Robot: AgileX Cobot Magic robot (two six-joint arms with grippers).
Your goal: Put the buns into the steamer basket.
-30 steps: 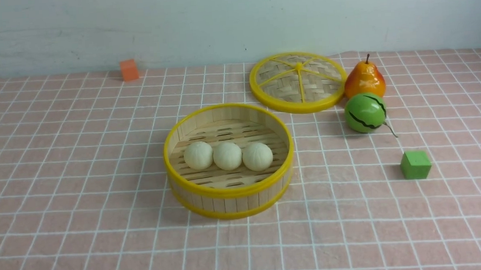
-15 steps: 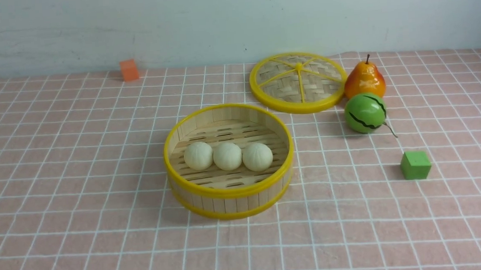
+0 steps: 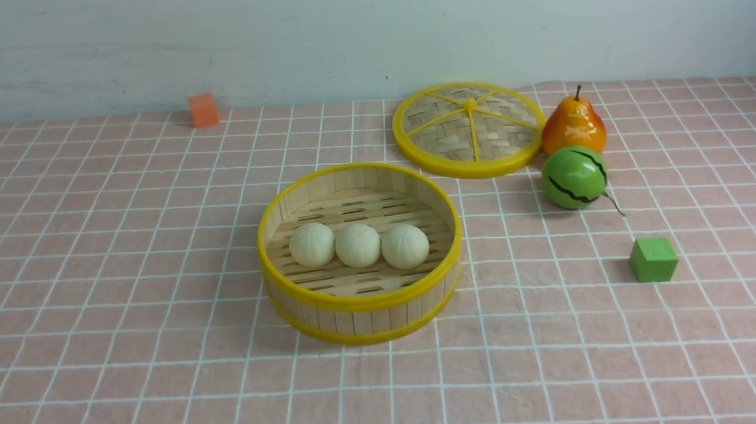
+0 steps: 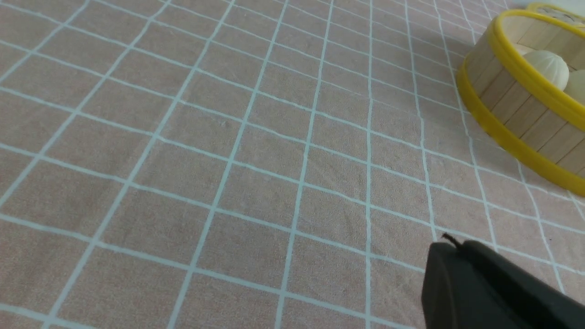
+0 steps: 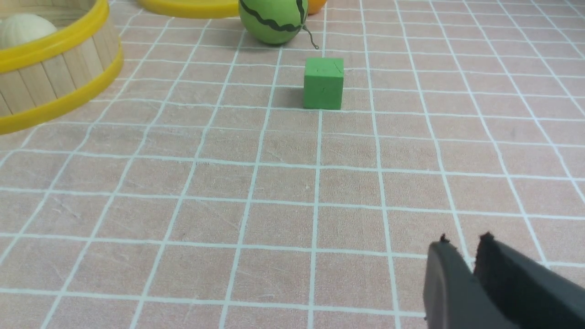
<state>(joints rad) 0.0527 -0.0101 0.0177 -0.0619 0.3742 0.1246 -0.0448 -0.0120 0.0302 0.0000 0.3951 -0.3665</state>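
Three cream-white buns [image 3: 358,244] lie side by side in a row on the slotted floor of the steamer basket [image 3: 363,301], which stands in the middle of the checked cloth. The basket's wall also shows in the left wrist view [image 4: 516,105] with a bun [image 4: 546,68] inside, and in the right wrist view [image 5: 50,87]. Neither gripper shows in the front view. My left gripper [image 4: 450,242] is shut and empty, low over bare cloth away from the basket. My right gripper [image 5: 464,242] is part open and empty, over the cloth on the near side of the green cube.
The woven yellow-spoked lid [image 3: 469,129] lies flat behind the basket to the right. A pear [image 3: 571,125] and a green striped melon [image 3: 574,177] sit beside it. A green cube [image 3: 653,259] is at the right, an orange cube [image 3: 203,110] at the far back left.
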